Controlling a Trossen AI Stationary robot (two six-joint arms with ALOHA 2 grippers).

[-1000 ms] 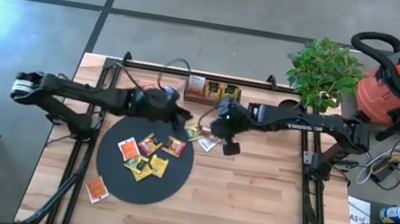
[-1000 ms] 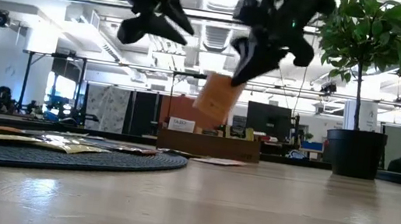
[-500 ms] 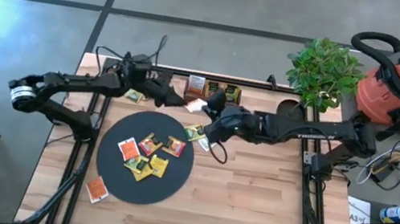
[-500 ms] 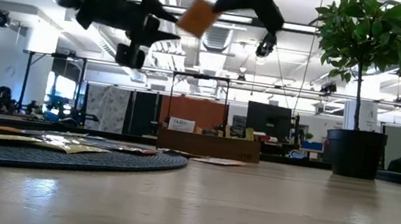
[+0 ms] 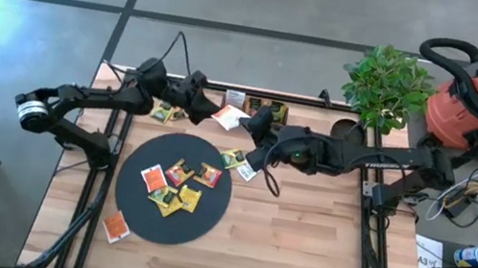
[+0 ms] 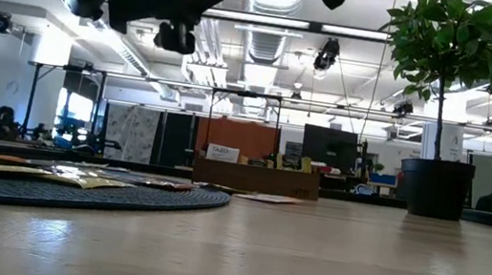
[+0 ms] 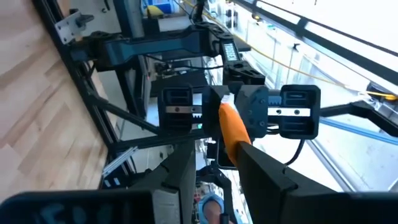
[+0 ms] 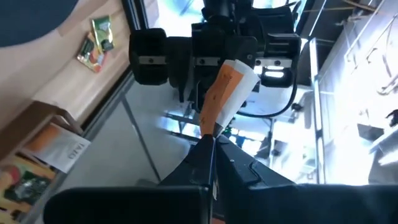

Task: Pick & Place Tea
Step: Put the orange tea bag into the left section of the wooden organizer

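While both arms hang high over the far side of the bench [image 5: 297, 251], I have the right claw [image 5: 243, 121] pinched tight on one orange-and-white tea packet [image 5: 229, 118], gripping it by one edge so that the rest of the packet sticks out past the fingertips toward the left claw [image 5: 207, 109]. From the right wrist camera the packet [image 8: 225, 93] stands up from my closed fingertips with its long side running straight away from the claw, and the left arm's claw faces it head-on just beyond. From the left wrist camera I see the same packet [image 7: 232, 129] edge-on, lying in the gap between the left claw's two parted fingers [image 7: 264, 175], which do not look to be pressing on it yet. So the thing that matters for the next move, as I judge it, is that the packet's free end already points into the left claw's open gap, and the left arm is the nearer one to take it. The other tea packets [image 5: 176, 185] lie on the black disc [image 5: 204, 226], with one orange packet [image 5: 114, 226] on the bench just beside the disc and a few more near the wooden tray [image 5: 253, 107] at the far edge.
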